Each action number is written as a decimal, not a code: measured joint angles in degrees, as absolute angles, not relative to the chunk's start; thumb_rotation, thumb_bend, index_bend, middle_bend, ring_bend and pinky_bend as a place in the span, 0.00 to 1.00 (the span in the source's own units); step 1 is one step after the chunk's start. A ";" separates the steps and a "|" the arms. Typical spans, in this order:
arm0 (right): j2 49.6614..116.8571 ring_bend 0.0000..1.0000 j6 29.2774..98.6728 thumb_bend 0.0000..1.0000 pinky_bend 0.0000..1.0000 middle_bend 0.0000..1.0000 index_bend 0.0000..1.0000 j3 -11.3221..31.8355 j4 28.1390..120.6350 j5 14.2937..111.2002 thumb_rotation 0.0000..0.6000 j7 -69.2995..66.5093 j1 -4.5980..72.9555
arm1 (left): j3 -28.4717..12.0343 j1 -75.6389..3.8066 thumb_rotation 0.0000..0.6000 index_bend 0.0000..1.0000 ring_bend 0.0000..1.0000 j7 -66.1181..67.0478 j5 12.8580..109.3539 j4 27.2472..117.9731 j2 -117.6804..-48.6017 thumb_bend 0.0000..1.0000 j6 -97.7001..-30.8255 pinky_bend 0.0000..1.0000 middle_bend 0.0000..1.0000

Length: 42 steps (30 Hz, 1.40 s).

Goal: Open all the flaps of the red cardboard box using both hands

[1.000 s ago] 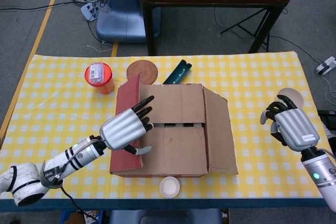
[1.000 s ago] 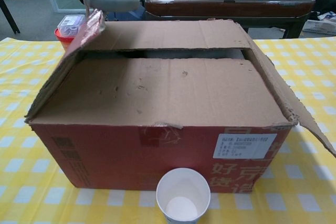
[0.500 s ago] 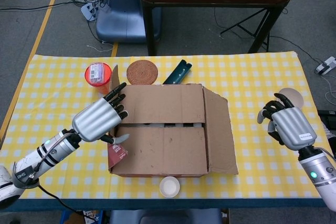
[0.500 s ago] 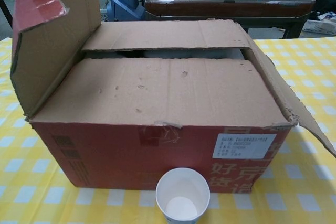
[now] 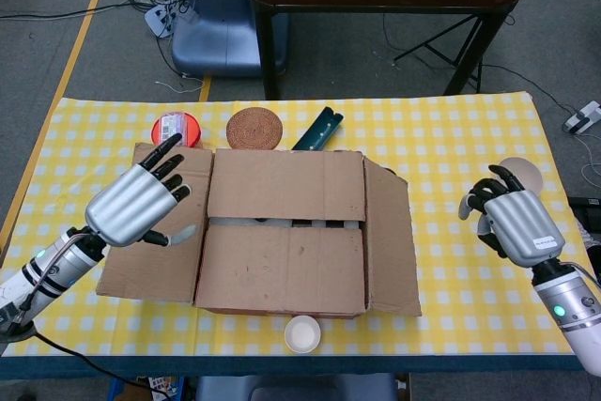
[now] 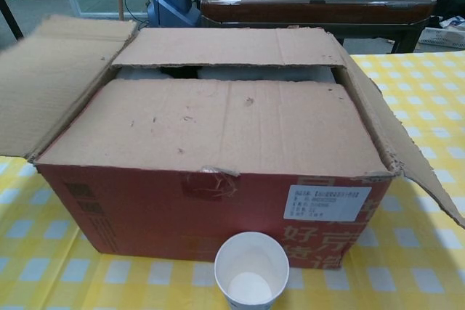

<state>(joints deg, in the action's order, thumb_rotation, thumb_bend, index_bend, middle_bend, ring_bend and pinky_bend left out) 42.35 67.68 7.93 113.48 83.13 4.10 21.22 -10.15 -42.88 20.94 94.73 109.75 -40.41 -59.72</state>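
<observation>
The red cardboard box (image 5: 282, 251) (image 6: 211, 201) stands mid-table. Its left flap (image 5: 155, 232) (image 6: 51, 81) lies folded outward, nearly flat. Its right flap (image 5: 390, 241) (image 6: 396, 143) hangs out and down. The near flap (image 5: 282, 269) (image 6: 218, 125) and far flap (image 5: 286, 185) (image 6: 232, 47) lie shut over the top with a narrow gap between them. My left hand (image 5: 136, 199) hovers over the left flap, fingers spread, holding nothing. My right hand (image 5: 512, 218) is off to the right of the box, fingers curled, apart from it. Neither hand shows in the chest view.
A white paper cup (image 5: 303, 333) (image 6: 251, 272) stands right in front of the box. Behind the box are a red lidded cup (image 5: 176, 129), a round woven coaster (image 5: 254, 128) and a dark green flat object (image 5: 317, 129). A white disc (image 5: 521, 174) lies near my right hand.
My left hand swung the left flap from upright outward to the left until it lay nearly flat, and moved left with it. My right hand barely shifted.
</observation>
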 measured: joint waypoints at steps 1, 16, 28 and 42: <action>42.35 0.27 67.61 1.00 0.09 0.46 0.52 7.93 113.47 83.14 1.00 4.05 21.26 | -10.10 -42.66 0.16 0.63 0.24 20.75 94.83 109.73 -40.20 0.33 -59.79 0.00 0.58; 42.29 0.27 67.46 1.00 0.09 0.46 0.50 7.39 112.93 83.86 1.00 3.72 20.95 | -9.55 -38.83 0.21 0.50 0.22 18.60 86.39 108.65 -42.85 0.33 -60.34 0.00 0.51; 45.54 0.23 63.51 0.57 0.09 0.29 0.29 9.24 112.35 82.69 1.00 6.71 25.42 | -9.63 -33.13 0.22 0.37 0.22 13.67 73.86 105.35 -47.51 0.33 -64.20 0.00 0.42; 56.95 0.01 54.03 0.26 0.06 0.02 0.00 13.83 110.47 69.36 1.00 18.11 37.93 | -6.96 -25.51 0.24 0.38 0.22 9.88 71.53 99.54 -50.92 0.33 -69.62 0.00 0.42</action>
